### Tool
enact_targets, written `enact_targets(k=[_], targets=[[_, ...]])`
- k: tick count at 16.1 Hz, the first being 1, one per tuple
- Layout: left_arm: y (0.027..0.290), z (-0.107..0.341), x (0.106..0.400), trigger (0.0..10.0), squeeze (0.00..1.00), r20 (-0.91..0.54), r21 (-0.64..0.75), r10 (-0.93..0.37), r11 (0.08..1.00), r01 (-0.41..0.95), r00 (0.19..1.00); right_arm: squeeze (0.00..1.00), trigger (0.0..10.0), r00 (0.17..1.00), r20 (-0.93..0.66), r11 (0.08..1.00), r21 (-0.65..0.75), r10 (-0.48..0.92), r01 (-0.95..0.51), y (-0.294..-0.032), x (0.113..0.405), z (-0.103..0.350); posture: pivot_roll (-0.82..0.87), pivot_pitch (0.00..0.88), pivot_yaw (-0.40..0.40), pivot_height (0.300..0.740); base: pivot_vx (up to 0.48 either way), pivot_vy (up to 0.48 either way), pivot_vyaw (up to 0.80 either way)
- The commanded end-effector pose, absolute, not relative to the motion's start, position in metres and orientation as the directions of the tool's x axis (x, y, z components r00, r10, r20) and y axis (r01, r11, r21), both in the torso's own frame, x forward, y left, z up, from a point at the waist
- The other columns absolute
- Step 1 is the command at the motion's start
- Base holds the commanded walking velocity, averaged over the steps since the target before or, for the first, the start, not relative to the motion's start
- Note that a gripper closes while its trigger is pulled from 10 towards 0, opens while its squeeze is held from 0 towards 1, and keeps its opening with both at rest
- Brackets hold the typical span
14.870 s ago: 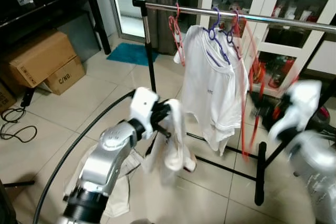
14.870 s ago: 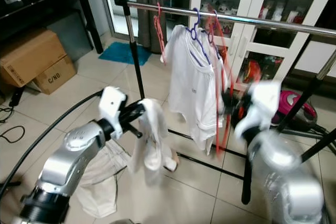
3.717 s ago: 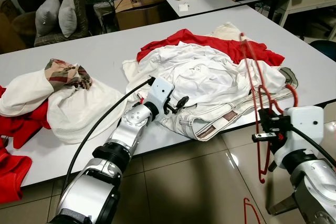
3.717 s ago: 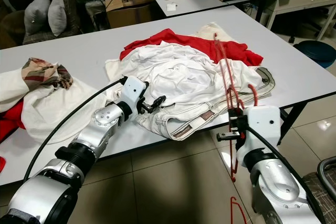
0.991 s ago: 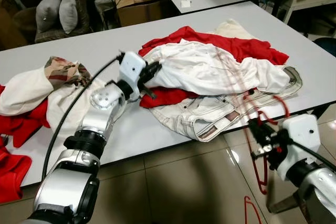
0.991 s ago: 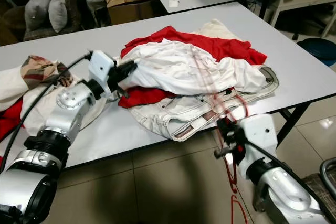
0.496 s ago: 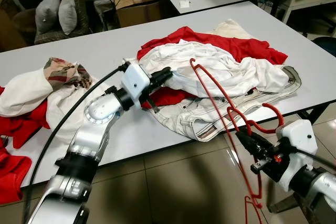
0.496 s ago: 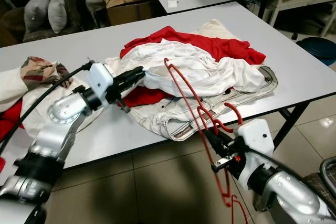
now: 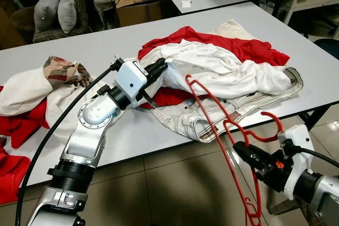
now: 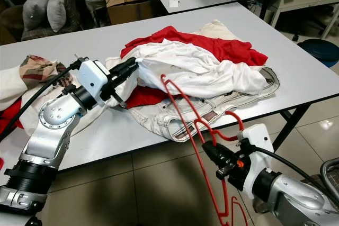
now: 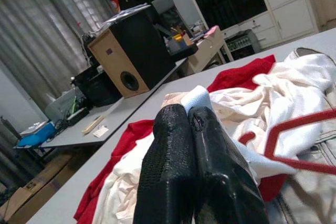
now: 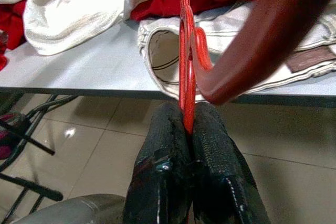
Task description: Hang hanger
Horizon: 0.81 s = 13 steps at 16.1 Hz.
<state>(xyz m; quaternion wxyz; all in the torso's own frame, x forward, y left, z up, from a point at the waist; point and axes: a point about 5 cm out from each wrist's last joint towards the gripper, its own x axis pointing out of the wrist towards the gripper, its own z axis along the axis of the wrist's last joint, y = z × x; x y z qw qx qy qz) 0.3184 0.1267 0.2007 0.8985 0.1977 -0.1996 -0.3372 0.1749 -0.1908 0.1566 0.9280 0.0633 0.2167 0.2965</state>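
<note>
Clothing is heaped on a grey table [image 9: 296, 51]. At left, a white garment [image 9: 212, 70] is pinched in the clenched left gripper [image 9: 160, 69]. At right, off the table's near edge, a red hanger [image 9: 222, 125] is clamped by the right gripper [image 9: 244, 153]. No writing is legible.

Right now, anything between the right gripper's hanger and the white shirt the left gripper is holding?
Nothing visible. The right gripper is shut on the red hanger, whose far tip reaches the white shirt that the left gripper pinches at its edge above the table. Jeans lie below the hanger.
</note>
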Motion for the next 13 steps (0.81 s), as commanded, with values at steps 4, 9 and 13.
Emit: enact_targets(k=[4, 9, 13], targets=[[0.117, 0.202, 0.303, 0.0, 0.00, 0.212, 0.530, -0.767, 0.611, 0.589, 0.605, 0.00, 10.0, 0.759, -0.322, 0.817, 0.343, 0.566, -0.464, -0.193, 0.182, 0.155, -0.08, 0.025, 0.110, 0.740, 0.000, 0.000, 0.00], [0.101, 0.197, 0.289, 0.0, 0.00, 0.166, 0.602, -0.840, 0.501, 0.621, 0.517, 0.00, 10.0, 0.798, -0.175, 0.708, 0.596, 0.576, -0.380, -0.199, 0.199, 0.150, -0.07, 0.018, 0.107, 0.740, 0.000, 0.000, 0.00], [0.095, 0.213, 0.290, 0.0, 0.00, 0.259, 0.596, -0.816, 0.556, 0.579, 0.517, 0.00, 10.0, 0.737, -0.233, 0.652, 0.673, 0.634, -0.349, -0.191, 0.201, 0.133, -0.06, 0.027, 0.104, 0.740, 0.000, 0.000, 0.00]])
